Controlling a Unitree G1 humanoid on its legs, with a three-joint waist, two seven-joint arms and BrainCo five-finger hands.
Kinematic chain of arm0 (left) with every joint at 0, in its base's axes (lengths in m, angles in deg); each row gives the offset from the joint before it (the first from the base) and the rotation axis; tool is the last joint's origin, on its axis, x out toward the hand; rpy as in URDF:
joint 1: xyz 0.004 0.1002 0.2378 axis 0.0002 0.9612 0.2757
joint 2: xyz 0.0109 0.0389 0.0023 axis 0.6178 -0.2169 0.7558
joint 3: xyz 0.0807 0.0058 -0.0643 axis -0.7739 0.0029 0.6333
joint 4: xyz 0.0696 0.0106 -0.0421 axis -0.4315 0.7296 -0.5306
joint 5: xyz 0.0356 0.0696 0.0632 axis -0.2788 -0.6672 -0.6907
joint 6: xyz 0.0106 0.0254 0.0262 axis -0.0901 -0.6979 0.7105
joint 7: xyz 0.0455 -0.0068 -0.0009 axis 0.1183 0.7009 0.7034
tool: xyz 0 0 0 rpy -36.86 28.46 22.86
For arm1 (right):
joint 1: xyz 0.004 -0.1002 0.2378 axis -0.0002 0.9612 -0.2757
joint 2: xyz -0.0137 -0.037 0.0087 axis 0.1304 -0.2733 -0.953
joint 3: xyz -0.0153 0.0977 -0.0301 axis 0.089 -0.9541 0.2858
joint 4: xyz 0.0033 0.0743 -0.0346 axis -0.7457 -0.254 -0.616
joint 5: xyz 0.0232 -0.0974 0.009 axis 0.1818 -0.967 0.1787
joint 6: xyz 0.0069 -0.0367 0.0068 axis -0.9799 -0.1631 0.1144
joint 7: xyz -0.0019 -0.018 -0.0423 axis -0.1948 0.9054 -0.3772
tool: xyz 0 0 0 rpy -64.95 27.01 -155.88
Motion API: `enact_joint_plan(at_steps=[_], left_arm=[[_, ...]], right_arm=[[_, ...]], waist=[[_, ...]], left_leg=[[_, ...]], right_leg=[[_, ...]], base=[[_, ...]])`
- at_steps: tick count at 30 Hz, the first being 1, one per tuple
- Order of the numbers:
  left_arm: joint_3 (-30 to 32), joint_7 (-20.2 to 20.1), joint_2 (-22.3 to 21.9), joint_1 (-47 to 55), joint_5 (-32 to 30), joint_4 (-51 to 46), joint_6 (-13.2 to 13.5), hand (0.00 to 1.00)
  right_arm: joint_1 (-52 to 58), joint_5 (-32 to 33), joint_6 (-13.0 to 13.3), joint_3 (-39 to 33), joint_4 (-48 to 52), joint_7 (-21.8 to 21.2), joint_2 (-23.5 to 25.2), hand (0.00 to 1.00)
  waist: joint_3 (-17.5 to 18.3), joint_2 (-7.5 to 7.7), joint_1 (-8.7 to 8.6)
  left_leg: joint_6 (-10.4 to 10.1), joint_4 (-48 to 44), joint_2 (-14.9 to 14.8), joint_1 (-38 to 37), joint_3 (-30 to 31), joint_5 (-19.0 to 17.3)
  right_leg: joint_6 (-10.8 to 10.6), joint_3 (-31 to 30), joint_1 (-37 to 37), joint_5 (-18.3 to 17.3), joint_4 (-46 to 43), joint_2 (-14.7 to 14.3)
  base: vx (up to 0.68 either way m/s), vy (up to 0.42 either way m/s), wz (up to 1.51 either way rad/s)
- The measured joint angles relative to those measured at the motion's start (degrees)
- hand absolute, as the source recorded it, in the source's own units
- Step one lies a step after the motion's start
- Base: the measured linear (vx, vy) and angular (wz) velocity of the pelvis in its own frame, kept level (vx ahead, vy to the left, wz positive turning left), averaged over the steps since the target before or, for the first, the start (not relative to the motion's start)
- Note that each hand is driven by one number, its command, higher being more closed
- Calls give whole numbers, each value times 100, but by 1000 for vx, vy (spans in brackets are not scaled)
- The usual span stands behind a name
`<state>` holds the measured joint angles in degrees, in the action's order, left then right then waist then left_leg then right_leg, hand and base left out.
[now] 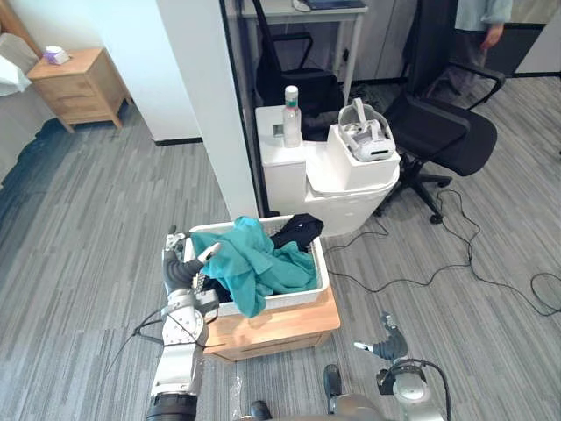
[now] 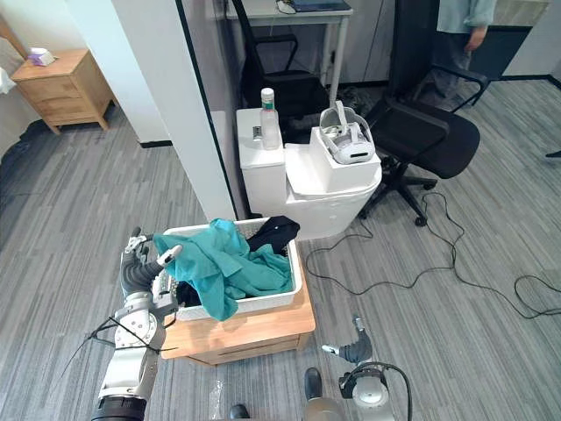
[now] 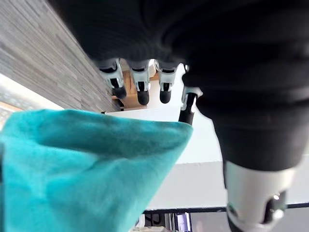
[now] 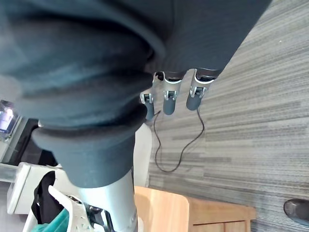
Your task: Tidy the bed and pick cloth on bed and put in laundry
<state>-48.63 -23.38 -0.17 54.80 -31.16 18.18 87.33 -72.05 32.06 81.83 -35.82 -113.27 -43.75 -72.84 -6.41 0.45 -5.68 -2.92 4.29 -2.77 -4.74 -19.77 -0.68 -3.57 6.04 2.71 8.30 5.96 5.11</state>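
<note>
Fingers (image 3: 140, 84) of the left hand (image 1: 181, 270) straight and loose, gripping nothing, thumb held apart. In motion right at the left end of the basket (image 1: 294, 300), tips pointing up past its rim. Just right of those fingers, the teal cloth (image 1: 254, 263): heaped in the basket, one fold spilling over the front wall. From the wrist, teal bulging close under the dark tips; cannot tell whether cloth and fingertips touch. Further right of them, in the basket's far corner, a black cloth (image 1: 298, 230) draped over the rim. Beneath the basket, a low wooden stand (image 1: 280, 326).

Over to the right hand (image 1: 387, 340): down low, well to the right of the stand and apart from it. Fingers (image 4: 169, 94) straight there too, empty, with grey floor (image 1: 88, 219) beyond the tips.

Past the left fingers and beyond the basket, a white unit (image 1: 298, 175) with a bottle (image 1: 291, 118) and a white headset (image 1: 368, 140) on top. Further right again, a black chair (image 1: 438, 132), and behind it a person (image 1: 482, 17). Far off to the left of the fingers, a wooden nightstand (image 1: 79, 83).
</note>
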Motion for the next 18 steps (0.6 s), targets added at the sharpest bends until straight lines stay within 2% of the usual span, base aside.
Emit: enact_joint_plan(at_steps=[6, 8, 9, 11, 15, 18], left_arm=[[80, -91, 128, 90, -781, 251, -164, 0], [235, -99, 591, 56, -1762, 534, -348, 0], [275, -102, 721, 45, -1915, 607, -400, 0], [428, -244, 1173, 30, -2659, 668, -653, 0], [494, -466, 1682, 0, -3481, 666, -835, 0], [502, -466, 1829, -83, -3831, 659, -891, 0]], right_arm=[[-3, 55, -21, -69, -206, -12, -19, 0], [-7, 54, -14, -68, -212, -56, -31, 0], [-8, 53, -11, -67, -221, -94, -41, 0], [-32, 52, 12, -63, -334, -156, -94, 0], [-55, 48, 33, -56, -344, -255, -95, 0], [-106, 43, 37, -56, -355, -266, -95, 0]], waist=[[137, -10, 2], [139, -8, -2], [139, -7, 0], [144, 0, 3], [158, 15, 8], [160, 18, 9]], left_leg=[[-32, 137, -17, -13, -24, 35], [-54, 134, -23, -18, -39, 48], [-55, 130, -24, -21, -48, 49], [-31, 104, -24, -31, -80, 51], [6, 102, -17, -67, -98, 40], [12, 101, -10, -81, -106, 23]], right_leg=[[6, 19, 47, -21, 1, -27], [-32, 17, 45, -17, 0, -33], [-33, 15, 45, -18, 0, -34], [-11, 10, 41, 2, -1, -31], [-13, 5, 13, 2, 2, -26], [-14, 6, 0, 3, 2, -21]], base=[[-16, -22, 3], [0, 0, 0], [36, 0, -2], [50, 8, -1], [36, 2, -2], [0, 0, 0]])
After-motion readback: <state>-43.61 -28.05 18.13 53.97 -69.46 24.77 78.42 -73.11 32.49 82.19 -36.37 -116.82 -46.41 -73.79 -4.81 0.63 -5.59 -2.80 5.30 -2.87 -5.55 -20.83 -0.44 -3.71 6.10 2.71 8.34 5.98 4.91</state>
